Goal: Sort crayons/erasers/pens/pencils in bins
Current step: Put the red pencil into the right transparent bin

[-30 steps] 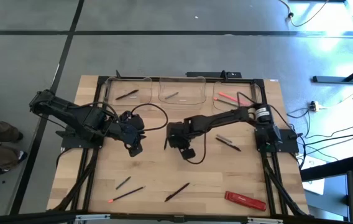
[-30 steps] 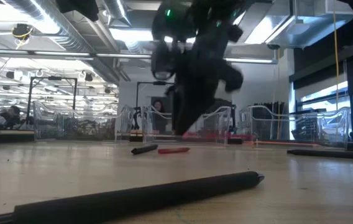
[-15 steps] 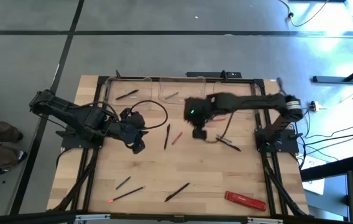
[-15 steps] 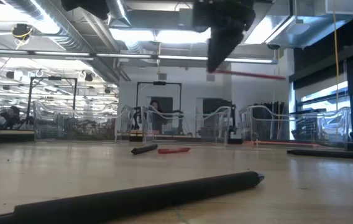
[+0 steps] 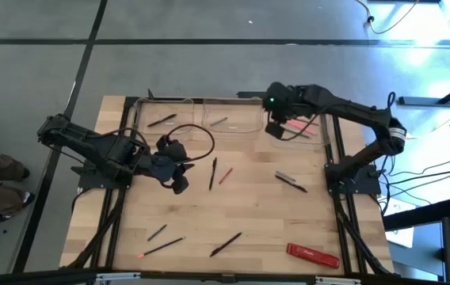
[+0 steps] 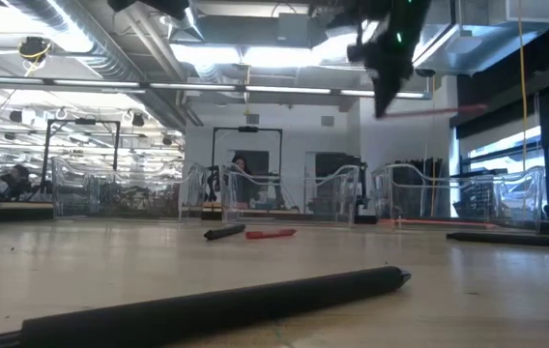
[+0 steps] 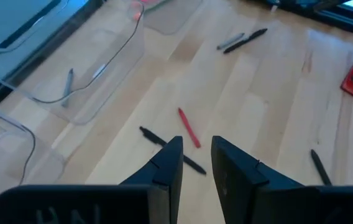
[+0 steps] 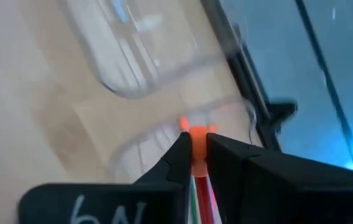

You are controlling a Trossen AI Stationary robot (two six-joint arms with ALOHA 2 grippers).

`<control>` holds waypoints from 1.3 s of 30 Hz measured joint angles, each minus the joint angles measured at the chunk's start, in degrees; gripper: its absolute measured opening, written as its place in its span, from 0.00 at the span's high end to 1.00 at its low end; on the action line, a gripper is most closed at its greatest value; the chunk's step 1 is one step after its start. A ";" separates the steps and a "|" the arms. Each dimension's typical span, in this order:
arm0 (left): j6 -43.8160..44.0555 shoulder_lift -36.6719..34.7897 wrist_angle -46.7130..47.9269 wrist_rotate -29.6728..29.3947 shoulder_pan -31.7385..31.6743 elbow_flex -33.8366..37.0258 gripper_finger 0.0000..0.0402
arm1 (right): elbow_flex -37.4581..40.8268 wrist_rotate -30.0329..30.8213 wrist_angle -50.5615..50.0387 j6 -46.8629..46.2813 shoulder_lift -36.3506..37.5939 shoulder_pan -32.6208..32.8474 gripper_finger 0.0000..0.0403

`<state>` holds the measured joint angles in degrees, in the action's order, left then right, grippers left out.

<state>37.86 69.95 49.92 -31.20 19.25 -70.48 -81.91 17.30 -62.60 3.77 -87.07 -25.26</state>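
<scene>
My right gripper (image 5: 276, 129) hangs high over the left side of the right clear bin (image 5: 314, 134), shut on a thin red-orange stick (image 8: 197, 133); it also shows in the low view (image 6: 385, 92). My left gripper (image 5: 180, 184) hovers left of the table's middle, narrowly open and empty (image 7: 196, 149). Just ahead of it a black pen (image 5: 212, 174) and a red stick (image 5: 225, 176) lie flat on the table. The left bin (image 5: 147, 128) holds a black pen (image 5: 162, 120); the middle bin (image 5: 245, 128) holds a grey stick (image 5: 219, 121). My right gripper pinches the red-orange stick between its two fingers, with the stick's end (image 8: 197, 132) showing just past the fingertips. In the low view the stick (image 6: 439, 110) sticks out sideways, roughly level, lifted well clear of the table and the bin.
A grey and a black pen (image 5: 291, 181) lie right of centre. Near the front edge lie a short dark pen (image 5: 157, 232), a stick with an orange tip (image 5: 162, 247), a black pen (image 5: 226, 244) and a flat red bar (image 5: 313, 254). A cable loops near the left gripper.
My right gripper has risen from the table's middle and swung toward the far right, over the right bin, carrying the red-orange stick lifted clear. The black pen and red stick that it stood over lie uncovered on the table.
</scene>
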 joint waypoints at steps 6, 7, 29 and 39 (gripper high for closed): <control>-0.18 0.00 0.01 -4.62 -0.20 0.00 0.81 | 11.33 -1.94 9.68 4.98 -0.07 -7.96 0.89; -0.26 0.00 0.01 -5.00 -0.45 0.00 0.81 | 13.13 -4.32 12.10 5.53 -0.07 -9.17 0.89; -2.48 0.00 0.16 -5.16 -6.90 0.00 0.81 | 22.20 -12.43 21.75 11.51 -0.09 -15.82 0.89; -2.51 0.00 0.27 -5.15 -6.86 0.00 0.81 | 22.20 -12.41 21.71 9.24 -0.09 -15.82 0.74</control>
<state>35.35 69.95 50.20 -36.36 12.38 -70.48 -59.70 4.89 -40.88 13.01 -87.15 -41.08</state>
